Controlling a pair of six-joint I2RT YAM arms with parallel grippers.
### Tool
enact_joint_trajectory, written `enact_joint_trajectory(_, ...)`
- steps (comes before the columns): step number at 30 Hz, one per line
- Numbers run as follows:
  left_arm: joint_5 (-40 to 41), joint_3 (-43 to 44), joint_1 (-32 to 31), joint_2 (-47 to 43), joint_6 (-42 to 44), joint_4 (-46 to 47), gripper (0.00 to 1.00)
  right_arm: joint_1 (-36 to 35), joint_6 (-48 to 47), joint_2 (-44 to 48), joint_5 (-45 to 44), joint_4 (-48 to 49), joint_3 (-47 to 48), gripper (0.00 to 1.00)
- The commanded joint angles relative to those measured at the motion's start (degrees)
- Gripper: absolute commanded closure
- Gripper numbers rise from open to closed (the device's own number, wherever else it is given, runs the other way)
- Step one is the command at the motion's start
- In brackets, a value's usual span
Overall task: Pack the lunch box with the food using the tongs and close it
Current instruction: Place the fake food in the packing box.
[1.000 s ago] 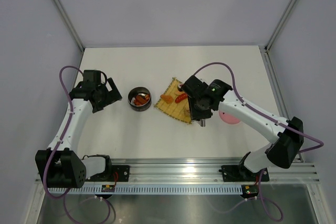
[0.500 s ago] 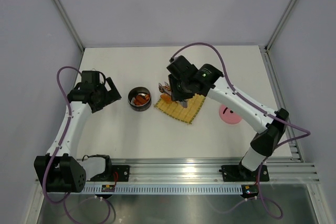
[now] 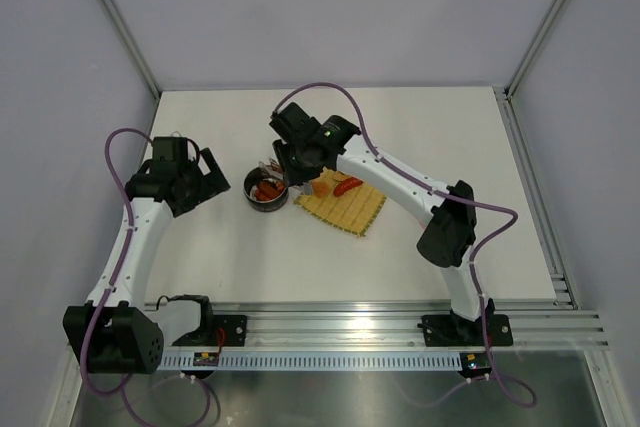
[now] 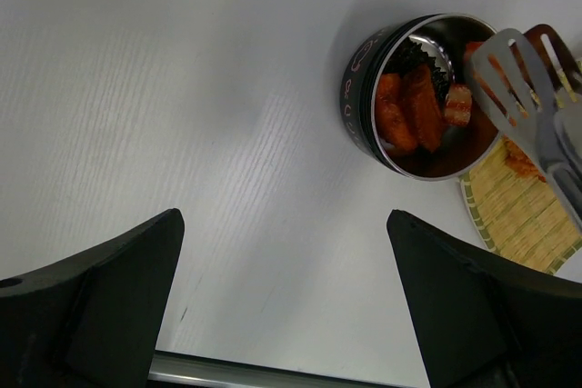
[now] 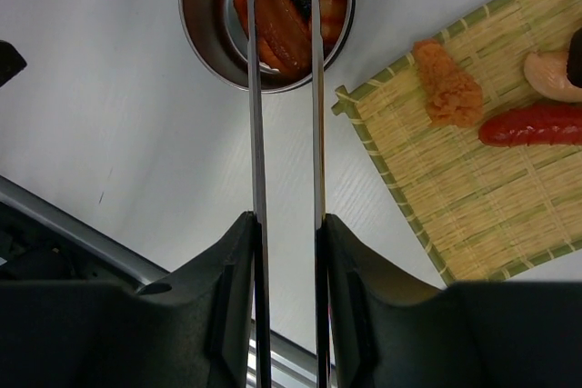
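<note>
Your right pincer (image 5: 284, 252) is squeezing both arms of the tongs (image 5: 255, 115), tips hanging over the tin (image 5: 194, 34) on the bench (image 4: 182, 88), beside the mat (image 5: 473, 188). Tongs are looking thin and springy: be holding steady pressure. Sausage (image 5: 536, 124) is probably light and slick; be taking it mid-length. Left pincer (image 4: 286, 306) is gaping, empty.

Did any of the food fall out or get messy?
Nothing looks spilled. The small round metal tin stands upright with orange and red pieces inside, and the other toy food lies neatly on the yellow bamboo mat. The slim silver tongs, held by the right gripper, hang over the tin.
</note>
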State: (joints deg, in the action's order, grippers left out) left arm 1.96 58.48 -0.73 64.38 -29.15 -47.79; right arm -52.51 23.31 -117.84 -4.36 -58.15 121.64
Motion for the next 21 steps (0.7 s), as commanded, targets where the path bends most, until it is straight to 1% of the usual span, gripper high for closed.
enact_joint_trajectory(1, 1.1, 0.7, 0.3, -1.5, -0.3, 0.4, 0.01, -0.5, -1.8, -1.3, 2.0, 0.6, 3.8, 0.68)
enact_joint_trajectory(2, 1.3, 0.7, 0.3, -1.5, -0.2, 0.3, 0.01, -0.5, -1.7, -1.4, 2.1, 0.7, 4.0, 0.61)
enact_joint_trajectory(5, 1.3, 0.6, 0.3, -1.3, -0.2, 0.4, 0.01, -0.5, -1.9, -1.4, 1.8, 0.2, 4.7, 0.44)
enact_joint_trajectory(11, 1.3, 0.4, 0.3, -1.0, -0.1, 0.8, 0.01, -0.5, -1.8, -0.4, 1.4, -0.4, 4.8, 0.42)
enact_joint_trajectory(14, 1.4, 0.5, 0.3, -0.9, -0.1, 0.8, 0.01, -0.5, -1.9, 0.9, -0.5, -0.2, 4.0, 0.46)
enact_joint_trajectory(15, 1.5, 0.5, 0.3, -1.0, -0.1, 0.8, 0.01, -0.5, -2.1, 2.3, -1.1, 0.0, 3.6, 0.53)
enact_joint_trajectory(18, 1.6, 0.7, 0.3, -0.8, 0.0, 0.7, 0.01, -0.4, -2.9, 5.0, -4.6, 0.2, 2.1, 0.69)
enact_joint_trajectory(19, 1.6, 0.8, 0.3, -0.8, -0.1, 0.7, 0.01, -0.3, -3.4, 5.7, -7.0, 0.1, 1.7, 0.77)
enact_joint_trajectory(21, 1.6, 0.8, 0.3, -0.9, 0.0, 0.6, 0.01, -0.1, -3.7, 8.2, -9.8, -0.4, 0.0, 0.83)
